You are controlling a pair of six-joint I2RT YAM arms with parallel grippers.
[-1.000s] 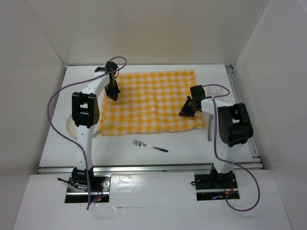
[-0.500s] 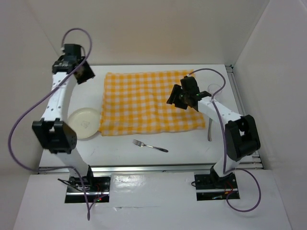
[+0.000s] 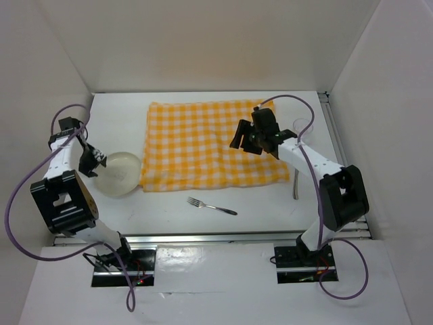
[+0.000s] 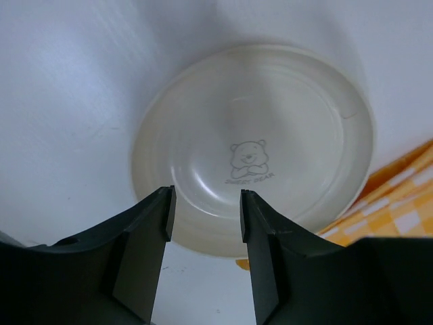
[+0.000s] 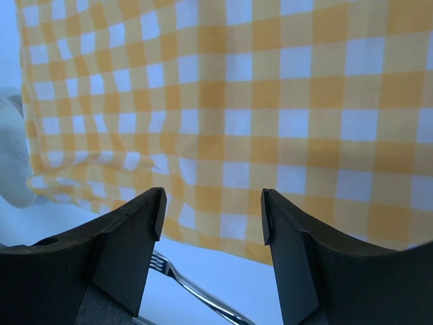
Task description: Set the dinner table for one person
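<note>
Yellow-and-white checked cloth (image 3: 203, 142) lies spread over the middle of the dinner table (image 3: 270, 203). A cream plate (image 3: 118, 172) sits at the cloth's near left corner, its rim seeming to overlap the fabric. Fetching that plate looks like the step in hand. The left gripper (image 4: 206, 203), jaws spread and empty, hovers tilted down over the plate. It should straddle the rim and lift clear before moving, lest the cloth drag. The right gripper (image 5: 213, 203), likewise spread and empty, hangs over the cloth's right part, its arm reaching forward.

Dinner table (image 3: 270, 203): lg flat white rect. surface, metal rails (image 3: 216, 237) at edges
</note>
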